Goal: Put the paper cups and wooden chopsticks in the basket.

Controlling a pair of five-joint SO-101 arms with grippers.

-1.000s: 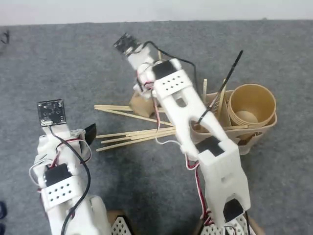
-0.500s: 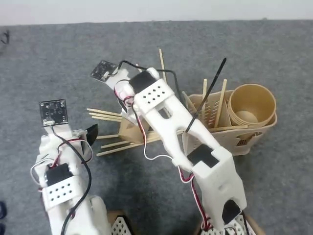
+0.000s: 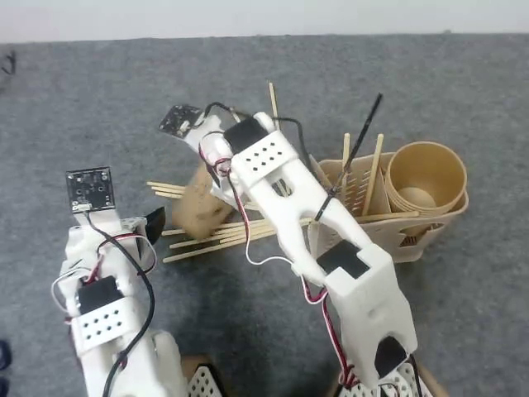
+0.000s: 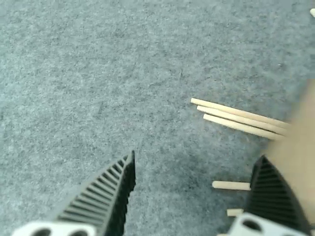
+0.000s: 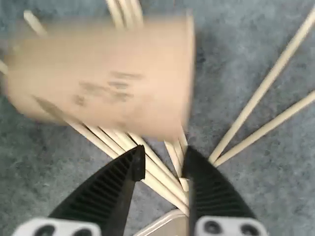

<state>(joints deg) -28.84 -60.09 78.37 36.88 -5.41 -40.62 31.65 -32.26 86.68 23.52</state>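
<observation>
One paper cup (image 3: 201,203) lay on its side on the grey tabletop (image 3: 99,99), at 9 o'clock from the basket (image 3: 430,227) and well apart from it. It rested across the loose chopsticks (image 3: 216,236), which fanned out under it and pointed mostly toward 9 o'clock. A further chopstick (image 3: 272,98) poked out toward 12 o'clock from behind the right arm.

In the right wrist view the cup (image 5: 103,73) sat just beyond the right hand (image 5: 162,160), blurred, with its side wall facing the camera. That hand's fingers (image 5: 125,174) were parted by a narrow gap and pinched nothing. Chopsticks (image 5: 152,167) ran on the tabletop below the gap.

The basket stood at 3 o'clock on the tabletop. It held nested cups (image 3: 426,178), mouth up, in its 3 o'clock half. A few chopsticks (image 3: 376,169) stood tilted in its 9 o'clock half.

The left hand (image 3: 153,225) hung at 8 o'clock from the fallen cup, near it but not touching. In its own view the left hand (image 4: 197,167) was spread wide, with bare tabletop between the fingers (image 4: 115,189). Three chopstick ends (image 4: 236,115) lay side by side beyond it, and another stub (image 4: 231,185) lay just beside one finger.
</observation>
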